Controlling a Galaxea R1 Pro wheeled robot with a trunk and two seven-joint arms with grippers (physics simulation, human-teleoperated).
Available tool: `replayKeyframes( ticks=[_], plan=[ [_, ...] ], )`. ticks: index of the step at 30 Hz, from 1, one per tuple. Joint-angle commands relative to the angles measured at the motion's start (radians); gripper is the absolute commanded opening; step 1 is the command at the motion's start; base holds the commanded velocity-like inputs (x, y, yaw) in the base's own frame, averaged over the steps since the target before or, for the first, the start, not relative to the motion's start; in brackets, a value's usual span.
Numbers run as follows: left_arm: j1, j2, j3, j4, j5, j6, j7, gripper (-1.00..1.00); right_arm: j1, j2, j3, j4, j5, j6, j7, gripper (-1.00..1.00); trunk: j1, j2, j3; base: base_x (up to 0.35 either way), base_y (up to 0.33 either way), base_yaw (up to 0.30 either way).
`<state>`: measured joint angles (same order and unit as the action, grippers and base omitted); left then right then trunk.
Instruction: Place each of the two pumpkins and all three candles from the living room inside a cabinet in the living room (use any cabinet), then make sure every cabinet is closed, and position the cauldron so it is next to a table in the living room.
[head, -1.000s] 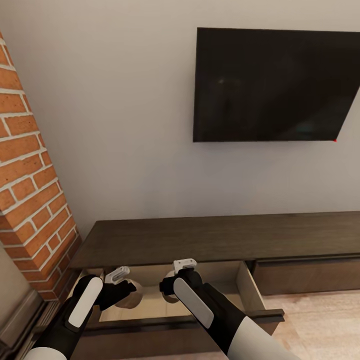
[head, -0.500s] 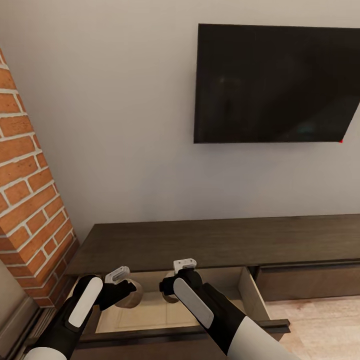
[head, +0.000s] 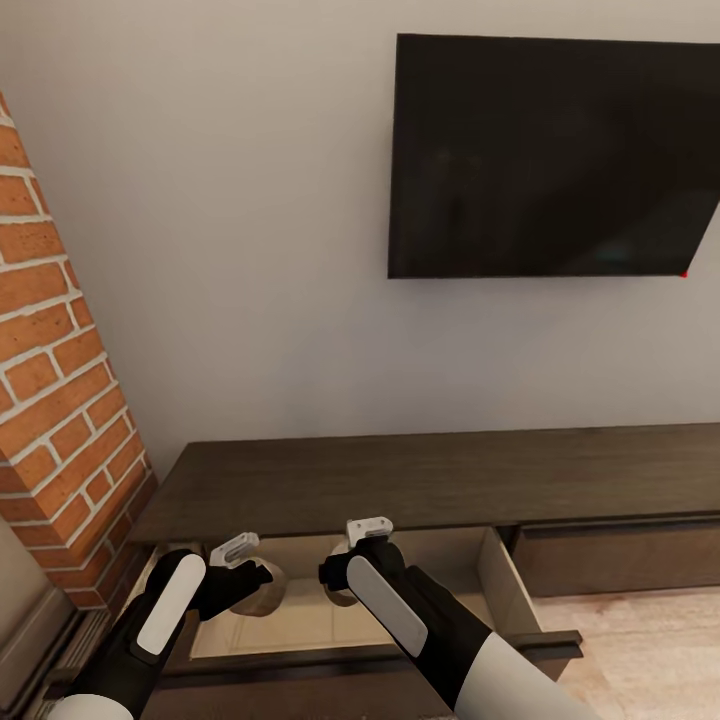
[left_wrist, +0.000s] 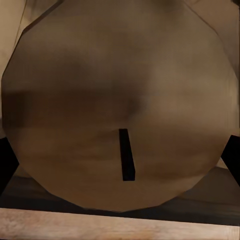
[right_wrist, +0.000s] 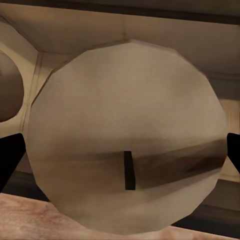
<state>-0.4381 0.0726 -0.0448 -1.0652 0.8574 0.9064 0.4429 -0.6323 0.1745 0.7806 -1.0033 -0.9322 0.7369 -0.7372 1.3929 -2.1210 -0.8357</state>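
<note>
The dark-brown cabinet (head: 420, 475) runs along the wall, its left drawer (head: 503, 585) pulled out and pale inside. My left gripper (head: 252, 583) hangs over the drawer, shut on a round beige candle (head: 268, 592). That candle (left_wrist: 120, 100) has a short black wick and sits between the dark fingers (left_wrist: 6, 165). My right gripper (head: 338, 580) is beside it over the same drawer, shut on a second beige candle (right_wrist: 125, 130). The left candle (right_wrist: 9, 87) shows at the edge of the right wrist view. Pumpkins, cauldron and table are out of view.
A black television (head: 550, 155) hangs on the pale wall above the cabinet. A red brick column (head: 60, 400) stands close at the left. The cabinet's right drawer front (head: 620, 555) is closed. Light wood floor (head: 650, 640) lies at the lower right.
The whole picture has shifted slightly, so the camera moved. Both grippers stay over the open drawer with their candles held.
</note>
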Motion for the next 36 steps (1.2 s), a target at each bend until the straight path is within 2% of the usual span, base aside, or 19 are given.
replayKeyframes(
  ticks=[1,16,36],
  plan=[
    [-0.001,0.001,-0.003,-0.001,0.011,0.000,0.011,-1.00,-0.001,0.000,0.002,-0.001,-0.013,-0.004,-0.011,-1.00,0.004,-0.008,-0.004,0.000,0.000,0.000],
    [-0.001,0.001,-0.003,0.001,0.011,-0.001,0.010,-1.00,-0.001,0.000,0.002,-0.002,-0.013,-0.004,-0.011,-1.00,0.061,-0.113,-0.051,0.000,0.000,0.000],
    [-0.001,0.001,-0.003,0.000,0.011,-0.001,0.010,-1.00,-0.001,0.000,0.003,-0.002,-0.013,-0.004,-0.011,-1.00,0.061,-0.113,-0.051,0.049,0.019,0.000]
  ],
)
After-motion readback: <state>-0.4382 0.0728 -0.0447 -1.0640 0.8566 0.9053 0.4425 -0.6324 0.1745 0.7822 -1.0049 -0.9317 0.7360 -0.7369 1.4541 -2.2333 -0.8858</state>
